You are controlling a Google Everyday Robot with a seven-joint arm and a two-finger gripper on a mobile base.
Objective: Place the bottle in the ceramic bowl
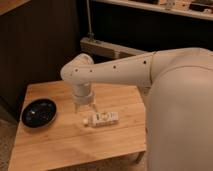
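Note:
The small whitish bottle lies on its side on the wooden table, cap to the left, with an orange-red mark on its label. The glossy black ceramic bowl sits near the table's left edge and looks empty. My gripper hangs from the white arm, pointing down, just left of and behind the bottle, between bottle and bowl. It holds nothing that I can see.
My bulky white arm fills the right side and hides the table's right end. Dark cabinets stand behind the table, with a shelf at the top right. The floor shows at the lower left.

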